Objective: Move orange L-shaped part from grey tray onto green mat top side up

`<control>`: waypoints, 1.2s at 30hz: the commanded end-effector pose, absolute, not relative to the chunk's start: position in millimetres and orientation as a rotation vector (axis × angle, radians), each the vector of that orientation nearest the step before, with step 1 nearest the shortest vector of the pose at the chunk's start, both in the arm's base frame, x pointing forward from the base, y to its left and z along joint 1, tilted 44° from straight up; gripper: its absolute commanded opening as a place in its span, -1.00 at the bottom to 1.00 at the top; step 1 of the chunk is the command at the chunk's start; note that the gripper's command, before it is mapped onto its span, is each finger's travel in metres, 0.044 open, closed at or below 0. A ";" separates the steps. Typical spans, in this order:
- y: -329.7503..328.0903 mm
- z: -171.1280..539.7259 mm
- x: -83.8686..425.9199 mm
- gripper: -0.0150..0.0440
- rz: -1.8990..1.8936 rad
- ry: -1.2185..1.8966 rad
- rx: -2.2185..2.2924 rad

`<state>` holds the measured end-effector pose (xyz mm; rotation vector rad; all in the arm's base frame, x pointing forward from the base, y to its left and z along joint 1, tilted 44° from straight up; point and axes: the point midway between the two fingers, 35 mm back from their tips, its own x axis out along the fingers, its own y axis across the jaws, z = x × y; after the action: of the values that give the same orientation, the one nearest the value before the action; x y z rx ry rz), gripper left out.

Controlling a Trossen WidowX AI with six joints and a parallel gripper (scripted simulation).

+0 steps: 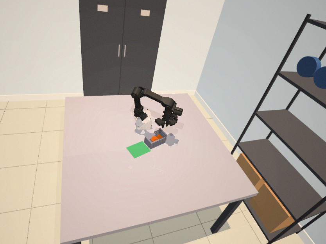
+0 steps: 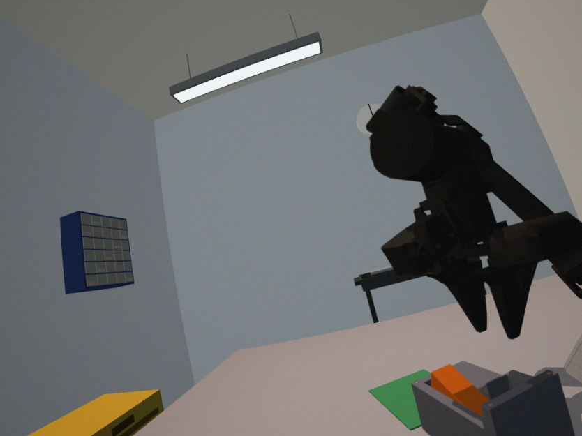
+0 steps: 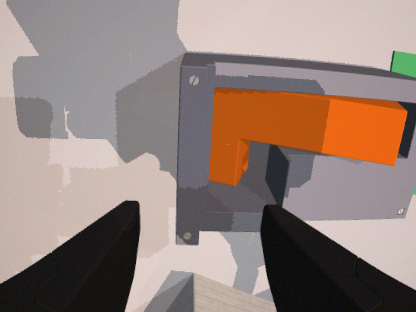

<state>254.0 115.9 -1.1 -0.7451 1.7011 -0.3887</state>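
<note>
Top view: on the table (image 1: 136,195) (image 2: 301,363) (image 3: 325,18), a grey tray (image 1: 154,145) (image 2: 532,402) (image 3: 190,153) stands with a green mat (image 1: 138,149) (image 2: 398,397) (image 3: 404,63) just beside it at 8 o'clock. The white base (image 1: 145,123) of a black arm (image 1: 154,95) (image 2: 456,178) lies toward 11 o'clock from the tray.

The orange L-shaped part (image 1: 156,138) (image 2: 456,387) (image 3: 280,113) is in the tray, tilted (not flush): its straight end, nearest the mat, is raised above the pocket, while its L-shaped end sits low by the tall end wall. Wrist view: the raised end points to 3 o'clock; the short foot of the L, at the opposite end, points to 6 o'clock.

The jaws hang above and apart from the part, toward 1 o'clock from the tray in the top view. They are spread partway, with nothing between their fingertips (image 1: 163,126) (image 2: 480,326). In the wrist view, the two fingers enter from 7 and 5 o'clock.
</note>
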 end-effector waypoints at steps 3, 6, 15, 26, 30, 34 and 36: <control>116.1 -1.3 254.3 0.12 -0.387 1.700 -0.745; 116.1 -1.3 254.3 0.12 -0.387 1.700 -0.745; 116.1 -1.3 254.3 0.12 -0.387 1.700 -0.745; 79.9 -40.2 246.9 0.12 -0.398 1.714 -0.746; 65.1 -54.2 241.4 0.12 -0.403 1.719 -0.748; 64.5 -54.8 241.4 0.12 -0.403 1.719 -0.748; 63.3 -56.2 241.2 0.12 -0.403 1.719 -0.748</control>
<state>241.8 66.8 -54.0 -0.7402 1.7191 -0.4025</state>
